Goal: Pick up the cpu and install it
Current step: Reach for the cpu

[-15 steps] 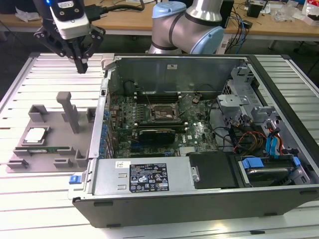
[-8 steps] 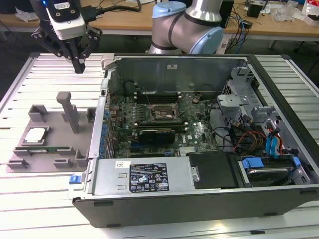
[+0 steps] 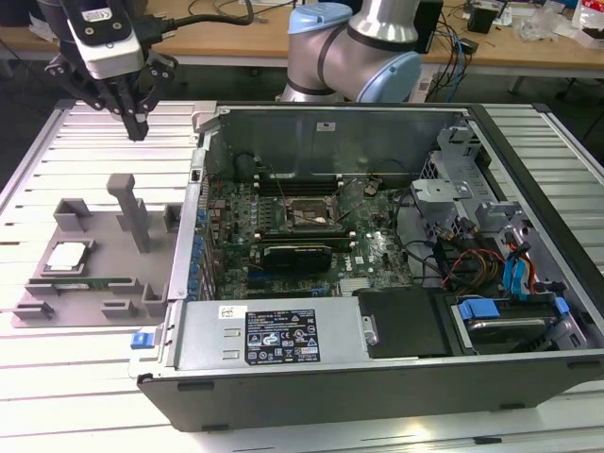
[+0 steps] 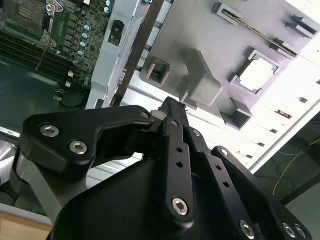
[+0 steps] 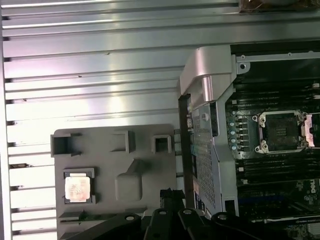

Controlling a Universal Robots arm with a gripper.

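Ribbed metal bench (image 3: 57, 151) carries a grey tray (image 3: 109, 269) and an open computer case (image 3: 330, 132). Above it hangs the hand (image 3: 138, 130), its fingers pressed together and holding nothing. Below the hand and off to one side, the cpu (image 3: 68, 257) lies flat in a square pocket of the tray, well apart from the fingers. Farther from the hand, inside the case, sits the black socket frame (image 3: 307, 215).

matt gry plastic tray (image 3: 113, 260), shiny metal cpu (image 3: 68, 257)

Slatted metal tabletop (image 3: 66, 396), glare on its slats, wooden desk (image 3: 245, 40) behind, cables (image 3: 217, 11) strewn across it
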